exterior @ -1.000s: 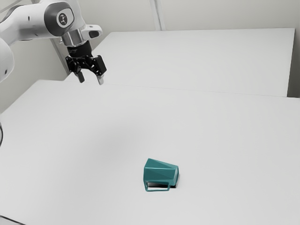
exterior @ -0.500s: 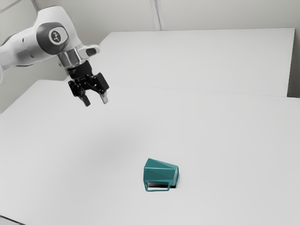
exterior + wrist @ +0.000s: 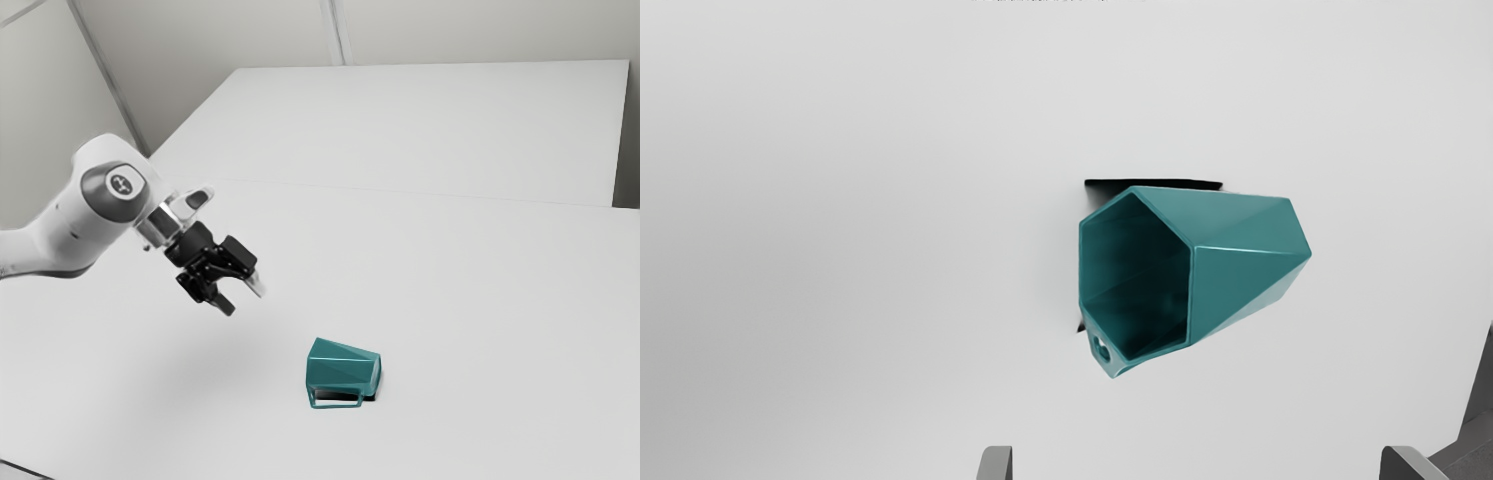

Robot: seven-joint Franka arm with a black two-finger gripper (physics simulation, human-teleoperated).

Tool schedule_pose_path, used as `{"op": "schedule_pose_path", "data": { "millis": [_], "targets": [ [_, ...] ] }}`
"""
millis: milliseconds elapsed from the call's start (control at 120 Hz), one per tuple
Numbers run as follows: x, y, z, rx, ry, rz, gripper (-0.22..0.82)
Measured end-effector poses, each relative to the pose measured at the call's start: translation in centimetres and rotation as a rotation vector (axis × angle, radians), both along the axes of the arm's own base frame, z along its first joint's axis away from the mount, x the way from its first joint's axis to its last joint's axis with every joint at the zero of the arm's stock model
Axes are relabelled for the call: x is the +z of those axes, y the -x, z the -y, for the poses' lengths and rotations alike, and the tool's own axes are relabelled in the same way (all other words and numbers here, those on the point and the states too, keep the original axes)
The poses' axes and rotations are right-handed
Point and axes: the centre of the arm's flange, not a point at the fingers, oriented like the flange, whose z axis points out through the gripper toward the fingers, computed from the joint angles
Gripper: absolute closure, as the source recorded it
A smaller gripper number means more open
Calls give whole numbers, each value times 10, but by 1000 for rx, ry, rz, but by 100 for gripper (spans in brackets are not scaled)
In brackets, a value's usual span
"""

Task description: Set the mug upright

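Note:
In the exterior view a teal faceted mug (image 3: 343,368) lies on its side on the white table, its handle along the exterior view's lower side. My gripper (image 3: 244,299) hangs above the table, up and to the exterior view's left of the mug, tilted toward it and not touching. In the wrist view the fingers of my gripper (image 3: 1196,463) stand wide apart with nothing between them. The mug (image 3: 1240,260) lies beyond the fingertips, and I look into its dark open mouth; its handle is seen nearly end-on beside the rim.
The white table (image 3: 480,290) spreads around the mug. Behind it a raised white surface (image 3: 430,130) stands before pale walls. A dark cable (image 3: 25,468) crosses the exterior view's lower left corner. Beyond the table edge, the wrist view has a dark grey area (image 3: 1481,393).
My gripper has come down and toward the exterior view's right, nearer the mug, and has tilted more. The mug has not moved.

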Motion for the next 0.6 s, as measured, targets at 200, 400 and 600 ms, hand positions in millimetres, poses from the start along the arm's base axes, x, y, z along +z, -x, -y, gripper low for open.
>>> {"op": "schedule_pose_path", "data": {
  "millis": [200, 400, 600],
  "targets": [
    [-46, -4, 7, 59, 108, 18, 0],
    [-74, 12, 39, 72, 213, 27, 0],
    [-94, 13, 52, 89, 272, 43, 0]
  ]
}}
